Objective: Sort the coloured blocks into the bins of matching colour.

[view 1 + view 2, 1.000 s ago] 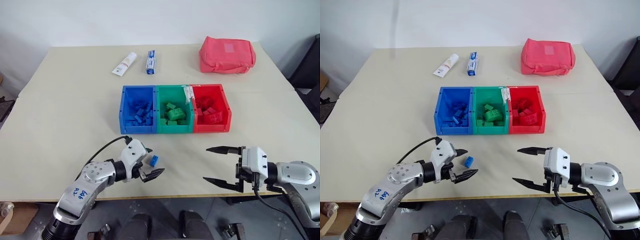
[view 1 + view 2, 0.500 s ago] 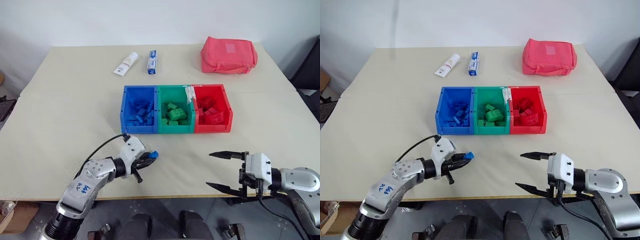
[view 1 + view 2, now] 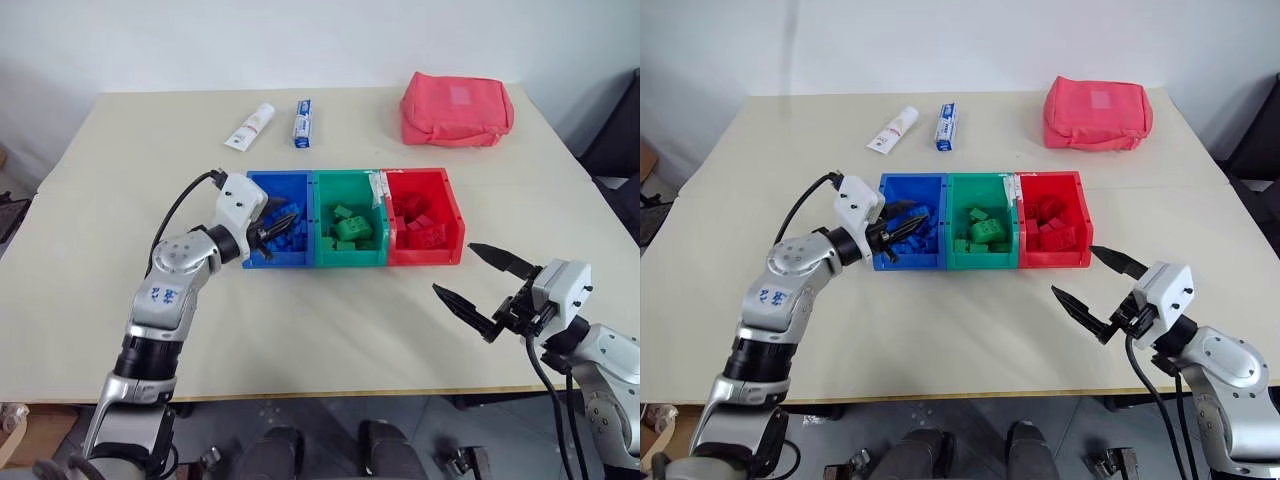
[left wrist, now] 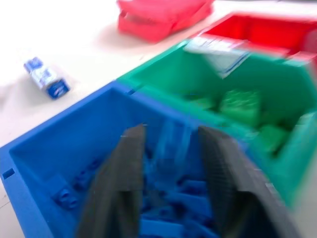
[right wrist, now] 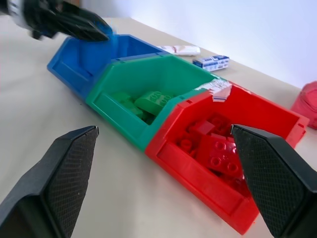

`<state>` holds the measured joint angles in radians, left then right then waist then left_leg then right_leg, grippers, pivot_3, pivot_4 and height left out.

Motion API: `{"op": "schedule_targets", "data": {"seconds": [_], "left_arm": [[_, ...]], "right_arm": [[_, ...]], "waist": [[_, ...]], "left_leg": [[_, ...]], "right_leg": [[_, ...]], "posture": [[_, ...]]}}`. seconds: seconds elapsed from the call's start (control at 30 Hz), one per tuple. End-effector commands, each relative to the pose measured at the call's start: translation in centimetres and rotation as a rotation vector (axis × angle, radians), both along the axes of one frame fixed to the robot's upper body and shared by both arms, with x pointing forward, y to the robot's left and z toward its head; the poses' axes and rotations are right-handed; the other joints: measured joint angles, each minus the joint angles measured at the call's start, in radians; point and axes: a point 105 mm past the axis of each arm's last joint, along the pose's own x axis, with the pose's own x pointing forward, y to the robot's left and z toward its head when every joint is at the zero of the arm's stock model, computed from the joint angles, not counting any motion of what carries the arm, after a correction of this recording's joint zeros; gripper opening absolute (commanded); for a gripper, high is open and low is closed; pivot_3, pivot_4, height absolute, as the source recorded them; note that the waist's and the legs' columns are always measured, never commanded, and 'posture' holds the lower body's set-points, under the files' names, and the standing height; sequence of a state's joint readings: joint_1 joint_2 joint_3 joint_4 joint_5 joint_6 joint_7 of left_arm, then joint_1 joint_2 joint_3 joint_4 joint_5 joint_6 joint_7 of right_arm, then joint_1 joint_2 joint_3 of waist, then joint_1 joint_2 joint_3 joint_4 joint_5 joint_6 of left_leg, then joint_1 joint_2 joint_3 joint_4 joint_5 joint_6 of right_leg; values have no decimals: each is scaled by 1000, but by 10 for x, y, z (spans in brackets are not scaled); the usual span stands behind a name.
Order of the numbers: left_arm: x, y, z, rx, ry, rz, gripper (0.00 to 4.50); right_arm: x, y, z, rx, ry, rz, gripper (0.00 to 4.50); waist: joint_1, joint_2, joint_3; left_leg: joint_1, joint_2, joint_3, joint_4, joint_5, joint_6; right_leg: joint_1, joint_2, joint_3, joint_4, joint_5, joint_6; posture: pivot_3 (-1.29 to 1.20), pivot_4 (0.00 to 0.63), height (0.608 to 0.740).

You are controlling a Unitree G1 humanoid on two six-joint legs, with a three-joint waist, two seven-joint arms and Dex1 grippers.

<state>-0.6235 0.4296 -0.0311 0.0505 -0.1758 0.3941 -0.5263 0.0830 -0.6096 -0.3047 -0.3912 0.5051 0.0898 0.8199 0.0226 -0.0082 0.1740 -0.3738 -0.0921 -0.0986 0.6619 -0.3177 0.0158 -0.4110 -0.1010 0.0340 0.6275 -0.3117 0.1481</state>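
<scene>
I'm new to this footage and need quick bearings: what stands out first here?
The joined blue, green and red bins sit mid-table, each holding bricks of its own colour. The left gripper hangs over the blue bin, while the right gripper waits open near the table's front edge. A pink-red pouch lies at the far right.

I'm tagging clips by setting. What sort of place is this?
Probably a lab or test room: a plain beige table against a bare white wall, holding only three joined sorting bins of toy bricks, two toothpaste items and a pink pouch.

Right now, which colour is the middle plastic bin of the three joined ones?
Green: the middle bin holds green bricks, clearest in the left eye view.
</scene>
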Motion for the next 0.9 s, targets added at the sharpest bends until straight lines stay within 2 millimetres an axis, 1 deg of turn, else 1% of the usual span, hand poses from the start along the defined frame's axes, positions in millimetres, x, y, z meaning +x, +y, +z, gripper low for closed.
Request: {"op": "schedule_targets", "data": {"seconds": [0.03,0.13,0.17,0.2,0.27,0.3,0.33,0.37,0.43,0.47,0.53,0.57,0.67,0.73,0.83,0.9], "left_arm": [[-1,-3,14,-12,-63,-29,2982],[-8,-1,14,-35,-50,-64,3927],[-15,3,13,-71,-13,-86,4265],[-25,5,13,-93,6,-132,4462],[-47,12,14,-99,-3,-224,4462],[-58,20,9,-72,0,-251,4462],[-64,30,1,-41,21,-249,4462],[-67,46,-6,-22,40,-223,4462],[-72,70,-14,-24,64,-184,4462],[-78,83,-19,-7,65,-181,4462],[-87,97,-25,24,64,-186,4462],[-91,104,-29,50,68,-171,4462],[-98,115,-40,81,84,-127,4462],[-102,116,-47,71,98,-107,4462],[-106,111,-54,83,97,-105,4462],[-103,107,-54,97,85,-100,4462]], "right_arm": [[-4,5,9,-18,-50,17,4500],[-5,5,9,-28,-49,18,4500],[-7,4,8,-41,-46,24,4500],[-9,3,7,-57,-37,30,4500],[-14,1,3,-83,-13,45,4500],[-16,1,0,-93,4,57,4500],[-17,1,-3,-102,21,72,4500],[-18,1,-7,-117,38,92,4500],[-18,1,-13,-163,47,126,4500],[-17,-1,-18,-196,54,144,4500],[-13,-5,-24,-227,61,160,4500],[-9,-7,-23,-230,61,163,4500],[0,-11,-19,-237,53,171,4500],[4,-12,-17,-235,46,168,4500],[8,-15,-15,-219,38,136,4500],[12,-20,-10,-199,34,107,4500]], "waist": [[0,0,0],[1,0,0],[1,0,0],[0,0,0],[-4,0,0],[-5,0,0],[-7,0,0],[-8,0,0],[-7,0,0],[-5,0,0],[-4,0,0],[-3,0,0],[2,1,0],[4,0,0],[3,0,0],[3,0,0]], "left_leg": [[0,0,0,0,0,0],[0,0,0,0,0,0],[0,0,0,0,0,0],[0,0,0,0,0,0],[0,1,0,0,0,0],[0,1,0,-1,0,0],[0,2,0,-1,0,0],[0,2,0,-1,0,-1],[1,2,0,-1,0,-1],[2,3,0,-1,0,-1],[3,2,0,-1,0,-1],[3,2,0,-1,0,-1],[3,1,0,-1,-1,0],[3,1,-1,-1,-1,0],[2,1,-1,-2,-1,0],[2,1,-1,-2,-1,1]], "right_leg": [[0,0,0,0,0,0],[0,0,0,0,0,0],[0,0,0,0,0,0],[0,0,0,0,0,0],[0,0,1,0,0,0],[-1,0,1,0,0,0],[-1,-1,1,0,0,0],[-1,-1,1,0,0,-1],[1,-1,0,0,-1,-1],[1,-1,0,0,-1,-1],[3,-1,0,0,-1,-2],[3,-2,0,0,-1,-2],[3,-6,0,-1,-1,-2],[3,-7,-1,-1,-1,-2],[3,-7,-1,-2,-1,-2],[3,-7,-1,-2,-1,-2]], "posture": [[0,150,740],[0,150,740],[0,150,740],[0,150,740],[0,150,740],[0,150,740],[0,150,740],[0,150,740],[0,150,740],[0,150,740],[0,150,740],[0,150,740],[0,150,740],[0,150,740],[0,150,740],[0,150,740]]}}
